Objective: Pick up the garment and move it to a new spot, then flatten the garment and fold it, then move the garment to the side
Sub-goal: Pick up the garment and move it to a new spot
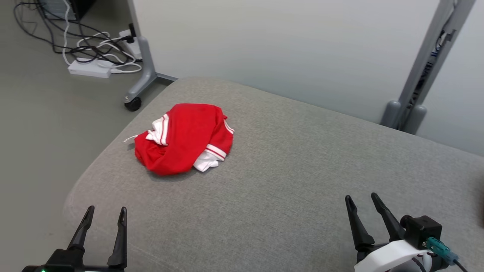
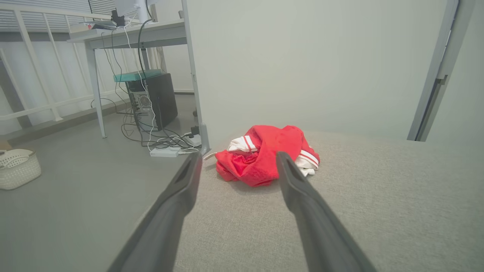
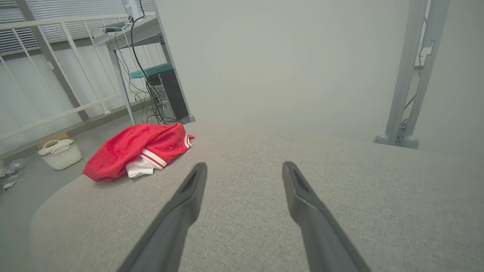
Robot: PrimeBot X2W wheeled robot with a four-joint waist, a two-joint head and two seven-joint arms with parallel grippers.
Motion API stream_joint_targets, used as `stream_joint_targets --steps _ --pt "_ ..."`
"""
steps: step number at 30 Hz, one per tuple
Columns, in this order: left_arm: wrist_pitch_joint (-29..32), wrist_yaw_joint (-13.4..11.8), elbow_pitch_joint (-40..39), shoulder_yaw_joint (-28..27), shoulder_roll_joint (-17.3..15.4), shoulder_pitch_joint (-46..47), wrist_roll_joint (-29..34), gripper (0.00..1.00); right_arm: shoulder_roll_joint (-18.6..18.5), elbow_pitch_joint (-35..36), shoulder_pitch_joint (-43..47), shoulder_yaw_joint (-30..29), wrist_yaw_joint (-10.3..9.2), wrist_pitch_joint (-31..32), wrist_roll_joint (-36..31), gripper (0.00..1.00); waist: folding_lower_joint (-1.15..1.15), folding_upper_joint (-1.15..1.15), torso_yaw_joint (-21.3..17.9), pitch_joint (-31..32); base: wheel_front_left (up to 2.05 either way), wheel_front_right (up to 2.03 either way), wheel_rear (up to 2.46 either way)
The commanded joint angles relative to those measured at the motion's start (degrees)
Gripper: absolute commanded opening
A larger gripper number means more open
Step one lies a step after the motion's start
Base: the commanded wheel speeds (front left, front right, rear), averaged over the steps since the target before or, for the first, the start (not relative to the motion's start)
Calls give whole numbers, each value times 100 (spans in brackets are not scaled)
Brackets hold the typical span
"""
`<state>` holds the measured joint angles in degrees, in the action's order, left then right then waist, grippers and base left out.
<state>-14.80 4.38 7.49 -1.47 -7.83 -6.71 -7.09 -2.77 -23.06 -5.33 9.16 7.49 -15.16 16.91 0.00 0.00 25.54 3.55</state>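
Bright, soft, even light; a faint shadow hugs the garment's [image 1: 185,138] near edge; wrist views bow outward.

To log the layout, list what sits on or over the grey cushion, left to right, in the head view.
The left gripper, open → the red and white garment, crumpled → the right gripper, open.

The garment [image 1: 185,138] lies on the far left part of what seems a couch [image 1: 283,181], near its left edge. The left pincer [image 1: 107,208] hangs over the near left corner and the right pincer [image 1: 360,196] over the near right, both well apart from the garment. A partition [image 1: 264,37] stands behind the couch, and a power strip [image 1: 89,70] lies on the floor [image 1: 38,132] to the left.
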Motion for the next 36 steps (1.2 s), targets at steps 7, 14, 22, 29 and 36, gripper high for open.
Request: stream_joint_targets --steps 7,14,22,29,36 --pt "-6 -107 -81 -64 -49 -83 -72 100 -27 -46 -115 160 1 -10 41 100 0 0 183 -14 0 0 0" --pt "-21 -126 -143 -31 -57 -35 -85 100 -27 -82 -127 175 1 -10 53 100 0 0 164 -30 0 0 0" --pt "-25 -5 -190 3 -285 502 -110 100 -28 -113 -225 187 1 -10 -13 100 0 0 -130 -205 0 0 0" --pt "1 167 88 101 -675 1366 -199 100 -26 -158 -390 255 0 -10 -121 100 0 0 -439 -438 0 0 0" --pt "0 265 626 189 -900 2221 -540 100 -27 -173 -591 344 1 -10 -191 100 0 0 -707 -692 0 0 0"
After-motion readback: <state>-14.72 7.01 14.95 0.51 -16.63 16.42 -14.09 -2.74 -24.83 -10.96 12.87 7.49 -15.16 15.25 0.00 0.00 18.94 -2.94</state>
